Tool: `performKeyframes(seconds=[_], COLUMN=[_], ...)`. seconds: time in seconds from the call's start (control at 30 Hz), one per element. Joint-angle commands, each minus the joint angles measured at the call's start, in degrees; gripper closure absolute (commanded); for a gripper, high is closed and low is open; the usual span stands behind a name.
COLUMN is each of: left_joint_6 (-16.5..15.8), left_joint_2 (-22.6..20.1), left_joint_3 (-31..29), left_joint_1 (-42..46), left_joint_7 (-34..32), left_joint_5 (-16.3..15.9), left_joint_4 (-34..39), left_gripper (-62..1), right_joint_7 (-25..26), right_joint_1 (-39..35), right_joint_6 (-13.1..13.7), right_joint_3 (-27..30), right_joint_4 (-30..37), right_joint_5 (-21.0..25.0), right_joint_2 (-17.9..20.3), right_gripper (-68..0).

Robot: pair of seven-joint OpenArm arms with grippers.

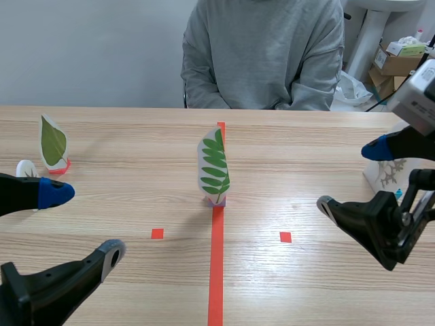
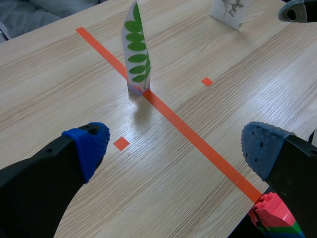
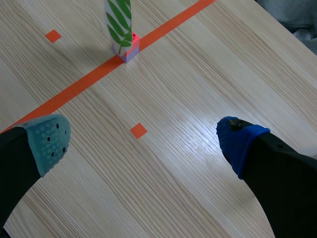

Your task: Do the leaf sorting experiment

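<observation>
A laminated card with a green compound leaf [image 1: 214, 166] [image 3: 119, 22] stands upright in a small purple base on the orange centre line; it also shows ahead of the left gripper [image 2: 136, 52] and ahead of the right gripper. A second card with a single broad leaf [image 1: 53, 142] stands at the far left on a red base. A white card with a grey branching leaf [image 1: 389, 173] stands at the right, also seen as the white card [image 2: 229, 10]. My left gripper [image 1: 85, 224] is open at the near left, holding nothing. My right gripper [image 1: 353, 178] is open at the right, holding nothing.
A person in a grey sweatshirt [image 1: 265, 54] sits across the table. A small white round piece [image 1: 26, 168] lies beside the broad-leaf card. A red and green block [image 2: 275, 218] sits near the table's edge under the left gripper. Cardboard boxes [image 1: 397, 61] stand behind at the right.
</observation>
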Motion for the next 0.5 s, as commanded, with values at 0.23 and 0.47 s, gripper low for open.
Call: performKeyframes(seconds=[0.23,0.47], left_joint_6=[-0.11,-0.11], left_joint_2=[0.28,0.28], left_joint_3=[0.39,0.39], left_joint_1=[0.02,0.00], left_joint_7=[-0.81,-0.83], left_joint_5=[-0.76,-0.76], left_joint_4=[0.48,0.48], left_gripper=[-56.6,-56.6], right_joint_7=[-2.14,-5.38], right_joint_1=[0.17,0.20], right_joint_6=[-0.04,-0.07], right_joint_3=[0.26,0.26], right_joint_4=[0.90,0.90], right_joint_5=[0.57,0.37], right_joint_2=[0.15,0.15], right_gripper=[-60.8,-60.8])
